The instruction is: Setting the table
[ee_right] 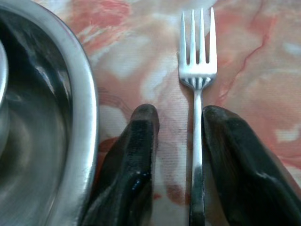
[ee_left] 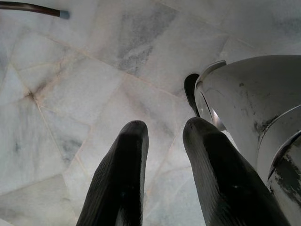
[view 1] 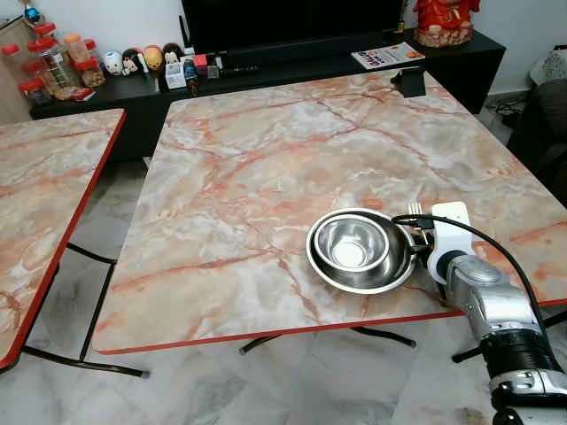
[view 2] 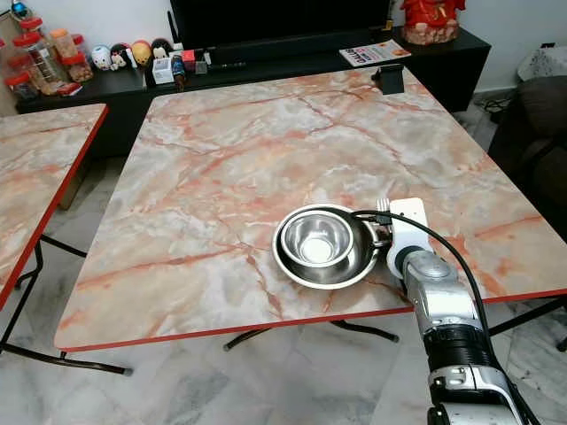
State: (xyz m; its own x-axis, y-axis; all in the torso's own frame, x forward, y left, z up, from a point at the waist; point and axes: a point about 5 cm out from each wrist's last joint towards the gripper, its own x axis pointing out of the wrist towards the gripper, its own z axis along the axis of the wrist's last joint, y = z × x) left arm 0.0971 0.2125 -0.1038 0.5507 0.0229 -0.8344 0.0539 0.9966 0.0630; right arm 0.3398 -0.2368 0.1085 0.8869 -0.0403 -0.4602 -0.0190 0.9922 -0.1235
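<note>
Two nested steel bowls sit near the front right edge of the marble table [view 1: 266, 159]: a small bowl [view 1: 353, 242] inside a wider one [view 1: 321, 266]. A silver fork [ee_right: 197, 75] lies flat on the table just right of them, tines pointing away from me. My right gripper [ee_right: 181, 115] rests low over the table, open, its fingers [ee_right: 141, 141] on either side of the fork's handle, which lies against one finger. In the eye view the fork [view 1: 415, 211] shows just ahead of the white wrist. My left gripper [ee_left: 164, 127] hangs open over the floor.
A second marble table [view 1: 44, 177] stands to the left across a gap of tiled floor [view 1: 115, 221]. Behind is a black cabinet [view 1: 266, 62] with jars, figurines and a magazine. A small black object [view 1: 412, 81] sits at the table's far right corner. A dark sofa [view 1: 540, 124] is at right.
</note>
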